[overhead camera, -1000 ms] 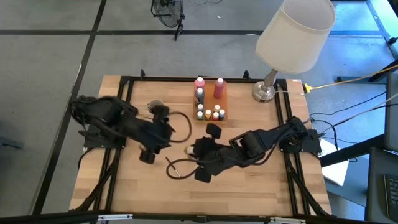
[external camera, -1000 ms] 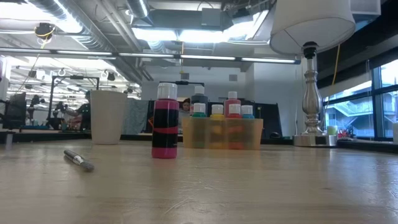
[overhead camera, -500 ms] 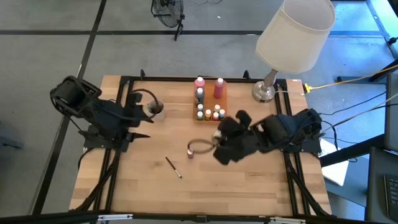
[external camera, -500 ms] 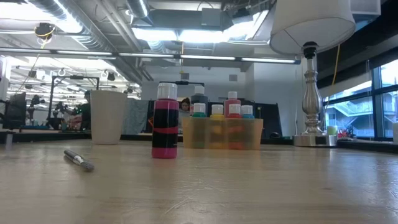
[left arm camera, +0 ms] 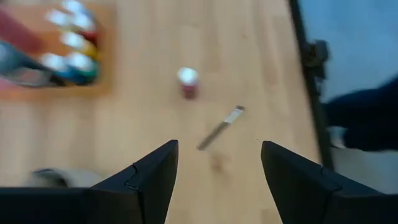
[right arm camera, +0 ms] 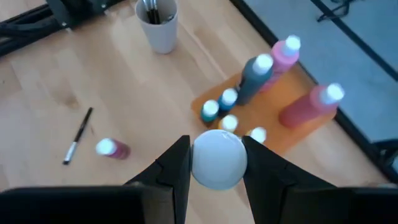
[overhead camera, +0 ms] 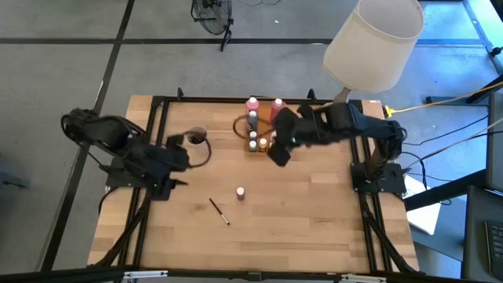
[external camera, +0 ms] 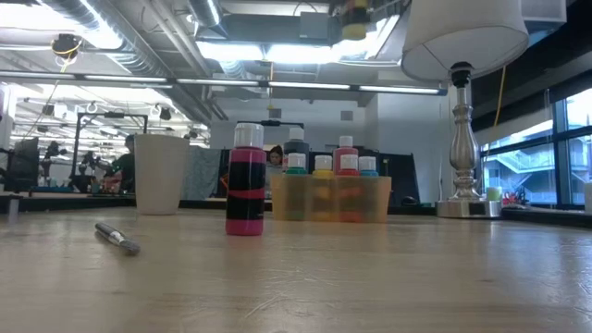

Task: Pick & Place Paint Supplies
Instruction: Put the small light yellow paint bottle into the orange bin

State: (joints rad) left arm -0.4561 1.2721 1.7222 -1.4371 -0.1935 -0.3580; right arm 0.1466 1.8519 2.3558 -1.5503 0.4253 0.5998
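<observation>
My right gripper (right arm camera: pixel 216 163) hangs above the orange tray (overhead camera: pixel 277 135) at the table's far middle, shut on a small white-capped bottle (right arm camera: pixel 217 158). The tray holds several small capped bottles and taller pink and dark ones (right arm camera: pixel 258 74). A small pink bottle (overhead camera: pixel 240 192) stands upright on its base on the bare wood. A thin brush (overhead camera: pixel 218 211) lies flat on the wood nearer the front. A white cup (overhead camera: pixel 196 138) holds brushes. My left gripper (left arm camera: pixel 217 180) is open over the table's left part, with nothing between its fingers. My right gripper pinches the small bottle between its two fingers, one on each side of the white cap (right arm camera: pixel 200 163). The fingers slant down from above. The cap's top faces the wrist camera and hides the body. The bottle is lifted clear, above the tray's near edge.
A large lamp with a white shade (overhead camera: pixel 373 39) and a metal base (overhead camera: pixel 334 116) stands at the far right corner, close to the right arm. A black frame rail (overhead camera: pixel 157 118) borders the table. Bare wood lies in the near half around the brush.
My right gripper has gone from the table's middle toward the far edge and upward, and now hangs over the tray. My left gripper has drawn back from the middle toward the table's left edge. The pink bottle and the brush, earlier under the arms, have kept their places.
</observation>
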